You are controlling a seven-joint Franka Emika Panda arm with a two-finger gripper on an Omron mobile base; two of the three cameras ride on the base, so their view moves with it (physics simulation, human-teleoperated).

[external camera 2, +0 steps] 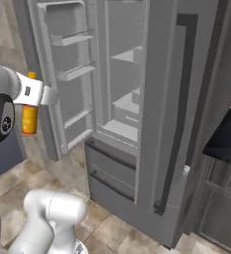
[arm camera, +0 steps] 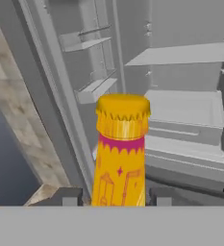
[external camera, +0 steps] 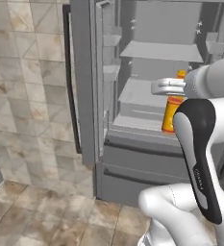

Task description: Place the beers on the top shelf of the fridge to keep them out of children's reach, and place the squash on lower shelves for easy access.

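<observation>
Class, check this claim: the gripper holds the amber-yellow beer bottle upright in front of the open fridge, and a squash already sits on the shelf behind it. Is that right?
One detail is wrong: no squash sits on a shelf. In the hand view the fridge shelves behind the bottle are bare. The rest stands: the gripper holds the amber-yellow beer bottle upright before the open fridge.

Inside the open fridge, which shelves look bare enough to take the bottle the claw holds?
The wide upper shelf and the shelf below it lie bare in the grey fridge, between door rack and right wall. The amber-yellow bottle with orange label sits in the claw out front; nothing crowds them.
</observation>
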